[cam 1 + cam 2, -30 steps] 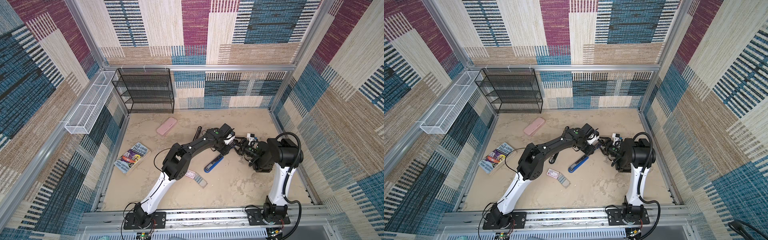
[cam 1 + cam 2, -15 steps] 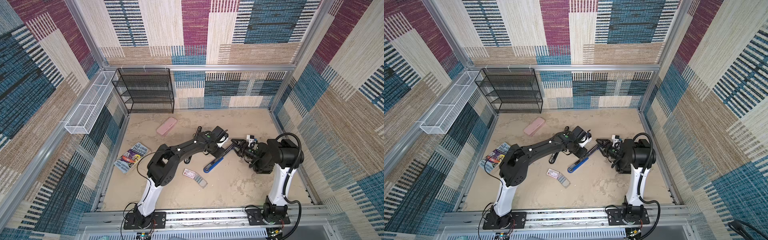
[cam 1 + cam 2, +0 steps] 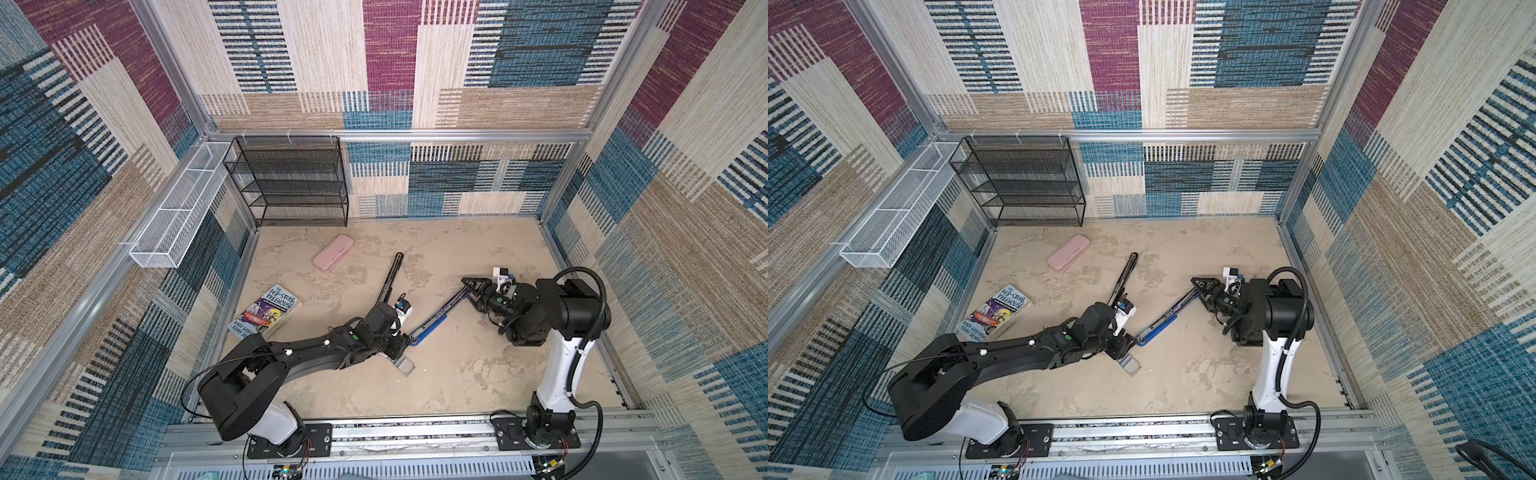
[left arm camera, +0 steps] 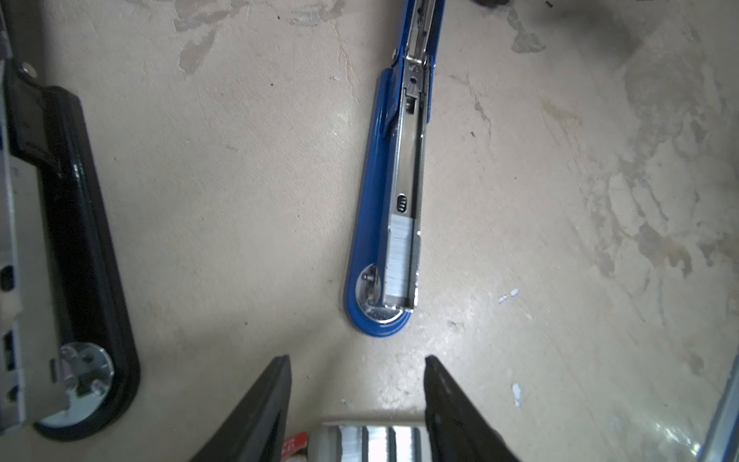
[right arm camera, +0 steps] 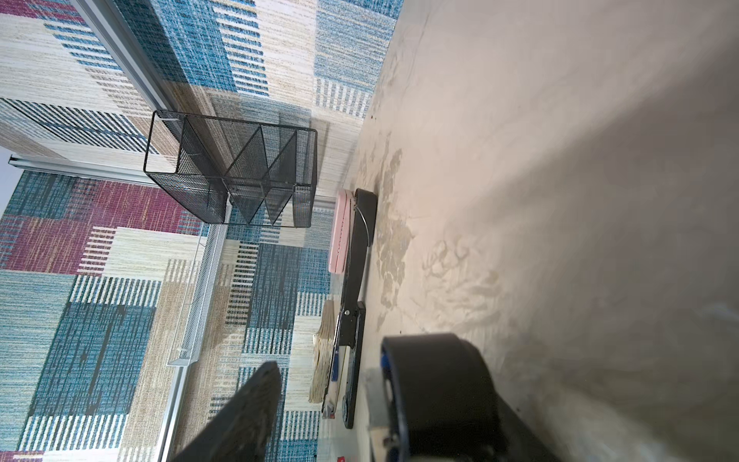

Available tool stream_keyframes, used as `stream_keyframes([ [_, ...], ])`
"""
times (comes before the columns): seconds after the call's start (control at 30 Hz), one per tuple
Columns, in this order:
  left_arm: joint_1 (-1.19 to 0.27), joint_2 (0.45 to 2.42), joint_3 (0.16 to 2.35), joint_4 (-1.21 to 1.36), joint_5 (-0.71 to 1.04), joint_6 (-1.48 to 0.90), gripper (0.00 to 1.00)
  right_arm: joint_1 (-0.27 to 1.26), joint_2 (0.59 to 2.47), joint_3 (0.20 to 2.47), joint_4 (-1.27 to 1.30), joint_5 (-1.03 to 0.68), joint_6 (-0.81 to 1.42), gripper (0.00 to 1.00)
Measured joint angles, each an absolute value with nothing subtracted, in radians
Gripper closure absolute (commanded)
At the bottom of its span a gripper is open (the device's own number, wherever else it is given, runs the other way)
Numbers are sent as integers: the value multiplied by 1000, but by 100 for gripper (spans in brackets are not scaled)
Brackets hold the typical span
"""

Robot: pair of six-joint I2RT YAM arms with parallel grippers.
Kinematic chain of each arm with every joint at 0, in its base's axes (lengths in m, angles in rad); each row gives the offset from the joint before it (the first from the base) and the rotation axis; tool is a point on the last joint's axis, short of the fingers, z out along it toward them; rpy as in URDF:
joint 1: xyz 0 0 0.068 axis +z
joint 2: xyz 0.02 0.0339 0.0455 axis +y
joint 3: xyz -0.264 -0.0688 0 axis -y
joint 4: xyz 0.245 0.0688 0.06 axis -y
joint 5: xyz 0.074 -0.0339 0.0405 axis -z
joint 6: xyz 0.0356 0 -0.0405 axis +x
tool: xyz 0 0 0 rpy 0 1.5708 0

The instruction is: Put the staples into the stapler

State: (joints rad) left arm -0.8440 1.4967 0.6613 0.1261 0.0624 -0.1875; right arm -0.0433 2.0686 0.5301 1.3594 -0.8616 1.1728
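Observation:
The blue stapler (image 3: 430, 326) lies opened on the floor, base down, its top arm raised toward my right gripper (image 3: 468, 284). In the left wrist view its metal channel (image 4: 406, 168) holds a short strip of staples (image 4: 400, 256) at the front end. My left gripper (image 4: 356, 360) is open, low over the staples box (image 4: 372, 440), whose grey strips show between the two fingers. In the right wrist view the stapler's black top (image 5: 436, 380) rests against one finger. The other finger (image 5: 256, 396) stands clear of it, so these jaws are open.
A black stapler (image 3: 390, 279) lies opened flat left of the blue one. A pink oblong case (image 3: 333, 258) sits farther back, a book (image 3: 268, 311) by the left wall. A black mesh shelf (image 3: 299, 183) and a white wire basket (image 3: 178, 208) stand at the back left.
My left arm has pulled back from the stapler's raised end toward the front, down over the staples box, with its jaws wider. The right gripper has stayed at the stapler's top.

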Motion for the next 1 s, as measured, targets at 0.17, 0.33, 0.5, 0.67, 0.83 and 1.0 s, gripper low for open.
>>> stream_keyframes([
  [0.17, -861, 1535, 640, 254, 60, -184, 47, -41, 2070, 536, 1335, -861, 1173, 29],
  [0.33, -879, 1586, 647, 302, 59, -181, 50, -39, 2070, 540, 1326, -860, 1173, 29],
  [0.5, -886, 1629, 666, 310, 57, -180, 55, -38, 2071, 543, 1325, -860, 1173, 29],
  [0.67, -889, 1671, 691, 318, 56, -180, 65, -37, 2074, 543, 1326, -860, 1173, 29],
  [0.83, -890, 1689, 705, 325, 56, -178, 79, -35, 2073, 543, 1326, -859, 1172, 29],
  [1.0, -890, 1688, 712, 325, 53, -171, 90, -34, 2049, 543, 1309, -859, 1158, 29],
])
